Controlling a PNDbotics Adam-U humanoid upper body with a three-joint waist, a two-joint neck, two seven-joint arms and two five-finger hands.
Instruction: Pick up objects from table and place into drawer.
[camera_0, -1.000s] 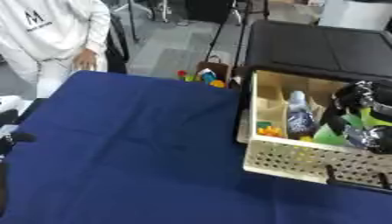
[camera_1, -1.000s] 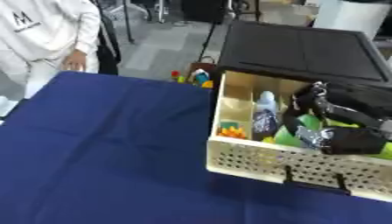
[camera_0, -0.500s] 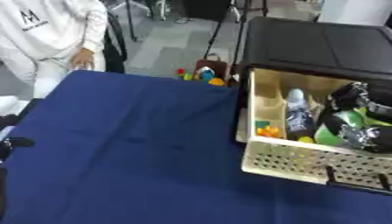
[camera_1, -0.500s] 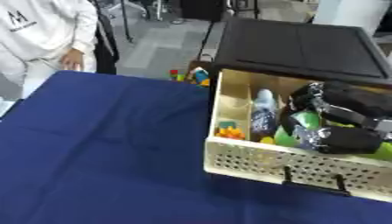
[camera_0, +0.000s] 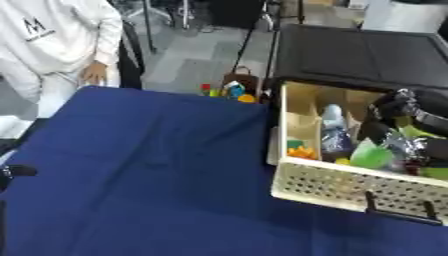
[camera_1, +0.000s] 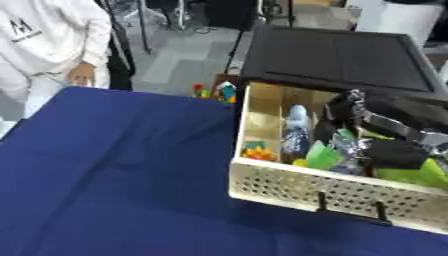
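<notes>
My right hand (camera_1: 350, 112) sits inside the open drawer (camera_1: 289, 186), in the right half of the frame, with my black arm coming in from the right edge above the contents. I cannot tell whether its fingers are curled or straight, nor whether they hold anything; they are lost among the dark shapes there. Of my left hand (camera_0: 16, 171) only a small black part shows at the left edge of the left eye view, low down, and I cannot tell its state either.

The drawer is pale, with a perforated front and a black handle (camera_0: 398, 210), pulled out from a black cabinet (camera_1: 337, 55) at the upper right. Inside it a clear bottle (camera_1: 296, 131) lies in the middle compartment, lengthwise. Just beside it, toward the front, is a green cup-like thing (camera_1: 322, 155), and at the front left corner a small orange and green thing (camera_1: 256, 151). The crinkled silver right of the green one is part of my right hand.

The surface (camera_1: 105, 180) is covered with a dark blue cloth, filling the lower left.
</notes>
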